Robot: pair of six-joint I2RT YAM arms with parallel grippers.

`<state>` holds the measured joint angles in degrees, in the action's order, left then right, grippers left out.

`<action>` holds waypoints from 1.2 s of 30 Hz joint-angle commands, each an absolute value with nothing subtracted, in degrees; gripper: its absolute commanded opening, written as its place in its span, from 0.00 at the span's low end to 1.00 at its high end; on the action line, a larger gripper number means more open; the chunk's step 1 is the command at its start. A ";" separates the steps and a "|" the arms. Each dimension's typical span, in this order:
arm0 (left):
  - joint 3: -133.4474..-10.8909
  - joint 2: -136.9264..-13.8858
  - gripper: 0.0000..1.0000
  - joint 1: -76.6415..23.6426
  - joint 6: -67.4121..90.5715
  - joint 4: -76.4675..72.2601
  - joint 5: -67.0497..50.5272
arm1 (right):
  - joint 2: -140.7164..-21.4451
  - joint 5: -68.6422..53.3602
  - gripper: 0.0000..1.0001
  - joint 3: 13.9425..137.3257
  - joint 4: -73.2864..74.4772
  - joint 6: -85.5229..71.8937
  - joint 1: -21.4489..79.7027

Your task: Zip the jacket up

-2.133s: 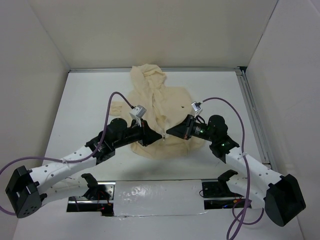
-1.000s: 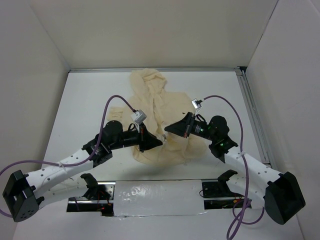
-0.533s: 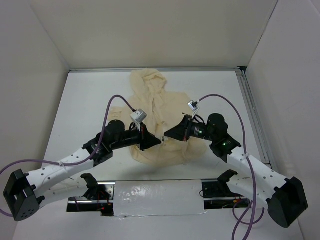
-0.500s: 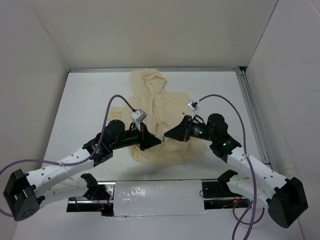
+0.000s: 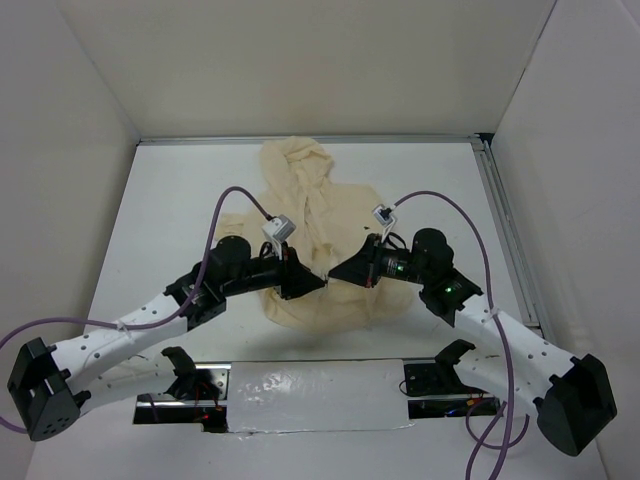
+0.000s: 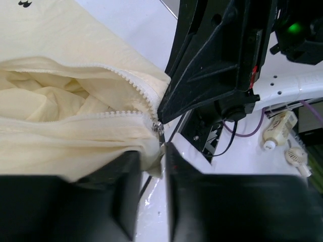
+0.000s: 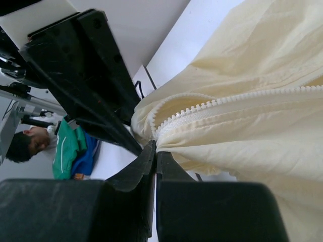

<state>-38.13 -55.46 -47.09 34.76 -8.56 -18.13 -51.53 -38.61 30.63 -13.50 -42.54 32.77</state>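
The cream jacket (image 5: 340,215) lies on the white table, hood (image 5: 295,160) at the far end, its lower hem bunched and drawn toward me. Both grippers meet at the bottom of the front zipper. My left gripper (image 5: 320,284) (image 6: 151,152) is opening at the hem, and a fold of fabric (image 6: 60,131) shows between its jaws just below the zipper teeth (image 6: 136,85). My right gripper (image 5: 334,275) (image 7: 155,148) is pinched tight on the jacket's edge at the zipper's bottom end, below a row of teeth (image 7: 227,101). The zipper stands open above the grippers.
White walls enclose the table on three sides. A metal rail (image 5: 505,230) runs along the right edge. A foil-taped strip (image 5: 300,385) crosses the near edge between the arm bases. Purple cables (image 5: 235,195) arc over both arms.
The right gripper has come nearer at the hem. The left arm has barely moved, and the hem stays bunched.
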 commanded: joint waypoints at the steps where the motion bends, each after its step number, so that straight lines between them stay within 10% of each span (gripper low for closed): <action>1: -43.59 -56.95 0.40 -47.37 36.64 -6.96 -17.32 | -49.66 -38.32 0.00 30.32 -18.63 -43.06 33.49; 8: -43.60 -57.39 0.78 -45.27 40.25 -7.73 -17.92 | -49.22 -39.29 0.00 28.30 -21.27 -45.00 33.57; 36: -39.02 -56.95 0.37 -42.45 44.30 -15.02 -26.89 | -47.55 -36.74 0.00 25.40 -27.95 -49.84 34.01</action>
<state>-39.72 -57.04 -42.96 43.09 -9.69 -25.02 -47.37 -36.07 25.34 -23.57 -49.91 33.26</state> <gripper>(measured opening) 0.387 0.022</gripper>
